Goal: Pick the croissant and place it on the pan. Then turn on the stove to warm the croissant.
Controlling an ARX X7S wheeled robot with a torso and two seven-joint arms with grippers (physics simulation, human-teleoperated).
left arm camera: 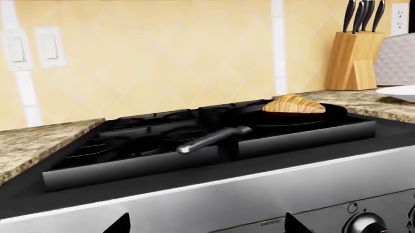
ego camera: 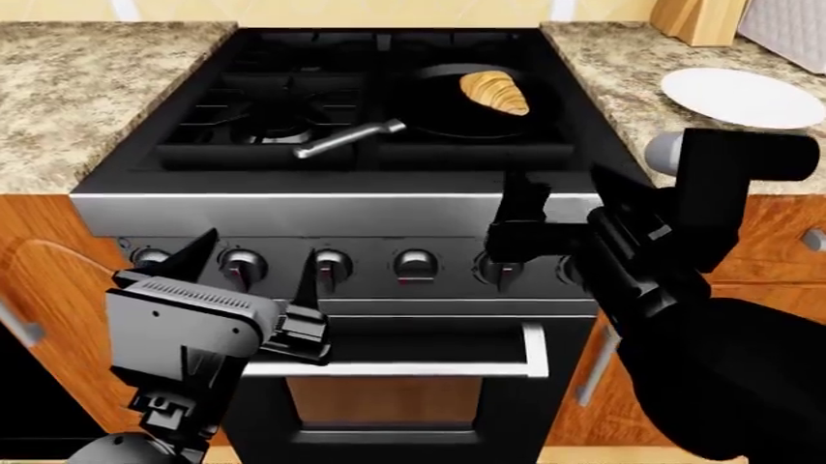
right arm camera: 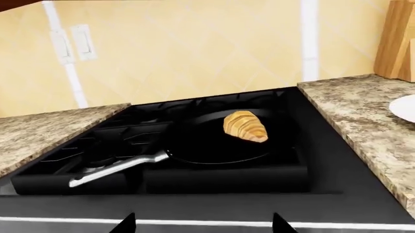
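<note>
Since the croissant point(ego camera: 493, 92) already lies in the pan point(ego camera: 452, 114) on the stove point(ego camera: 387, 208) (front right burner, well beyond both grippers), the placing step looks done and the knob step is in hand. Right gripper point(ego camera: 523, 227) hangs just in front of the knob row, fingers spread and holding nothing, nearest the knob point(ego camera: 494, 269) that is second from the right end. Left gripper point(ego camera: 251, 280) is also released and empty, low in front of the left knobs, apart from them. Next move, as I judge it: push the right gripper forward onto the knob matching the pan's burner, close on it, and twist. Which knob drives that burner cannot be read here. Pan handle point(ego camera: 346, 139) points back toward the left gripper.
</note>
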